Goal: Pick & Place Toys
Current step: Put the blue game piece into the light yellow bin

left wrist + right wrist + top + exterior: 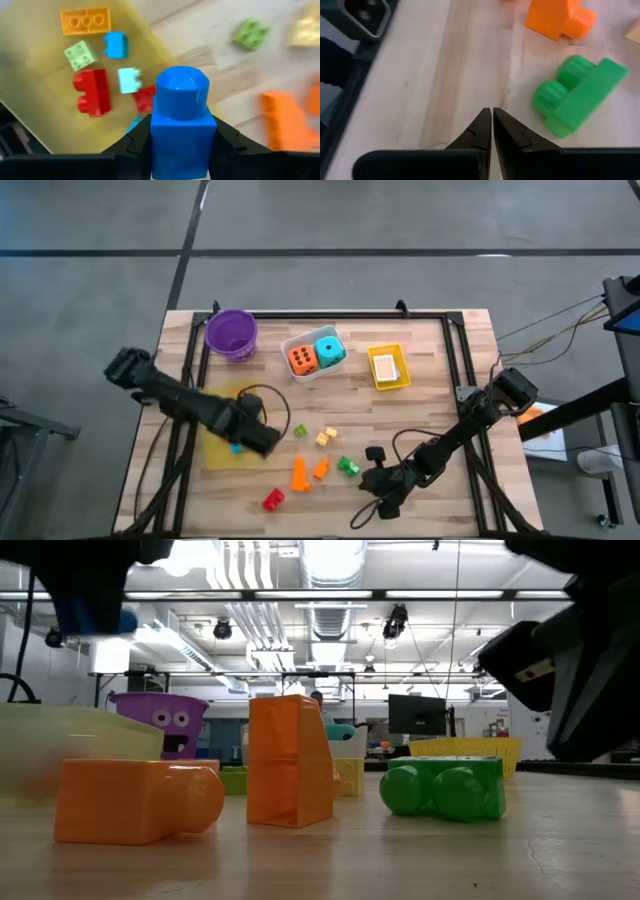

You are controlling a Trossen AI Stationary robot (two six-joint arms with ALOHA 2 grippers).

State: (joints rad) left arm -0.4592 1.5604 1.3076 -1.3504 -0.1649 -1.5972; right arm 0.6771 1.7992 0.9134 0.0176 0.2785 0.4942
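Note:
My left gripper (265,442) is shut on a blue block (181,125) with one round stud, above the right edge of the flat yellow tray (218,452). The low view shows the block (95,612) well above the table. Several blocks lie in the tray (92,90). My right gripper (491,114) is shut and empty, low over the table near its front, beside a green block (577,95). Loose on the table are orange blocks (298,473), the green block (347,467), a red block (272,499) and small yellow (325,437) and green (300,430) blocks. My left gripper pinches the blue block by two opposite sides of its square body (156,145) between its two fingers (222,142). The round stud end (181,90) points away from the gripper. The block is lifted clear, above the tray's edge.
A purple bowl (232,333) stands at the far left. A white tray (296,343) holds an orange and a teal die. A small yellow tray (388,385) with a card stands to its right. Black frame rails (455,360) run along the table's sides.

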